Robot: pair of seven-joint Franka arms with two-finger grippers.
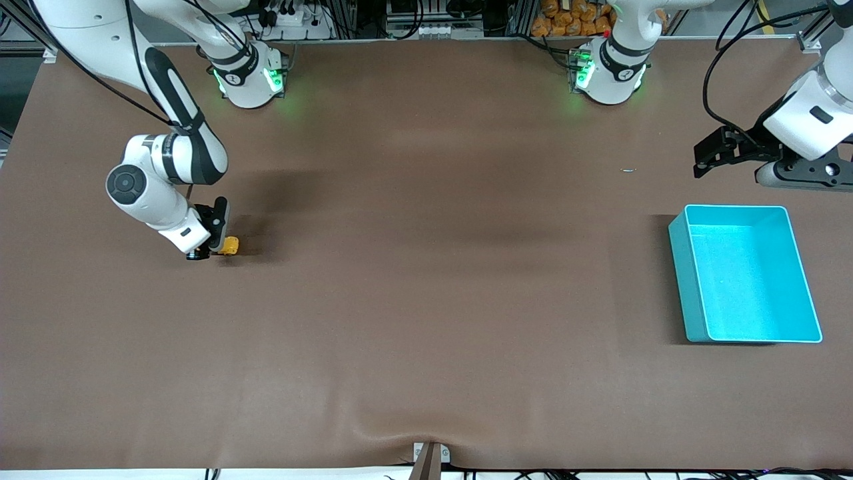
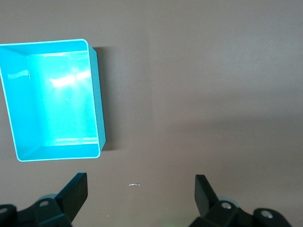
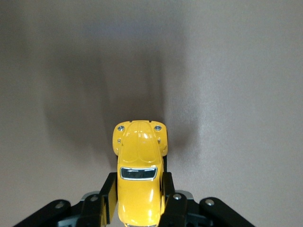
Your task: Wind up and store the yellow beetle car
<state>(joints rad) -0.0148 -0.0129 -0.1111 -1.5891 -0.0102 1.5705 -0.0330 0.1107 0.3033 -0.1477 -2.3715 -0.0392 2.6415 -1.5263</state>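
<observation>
The yellow beetle car (image 1: 230,246) sits on the brown table near the right arm's end. My right gripper (image 1: 216,248) is down at the table, shut on the car's body. In the right wrist view the car (image 3: 138,170) lies between the two fingers (image 3: 108,198), which press its sides, and its hood points away from the wrist. My left gripper (image 1: 708,155) is open and empty in the air near the left arm's end, above the table beside the teal bin (image 1: 680,257). The left wrist view shows that gripper (image 2: 141,196) wide open, with the bin (image 2: 98,94) empty.
A small pale speck (image 1: 628,170) lies on the table between the bin and the left arm's base; it also shows in the left wrist view (image 2: 134,185). The brown mat has a wrinkle at its front edge by a clamp (image 1: 430,457).
</observation>
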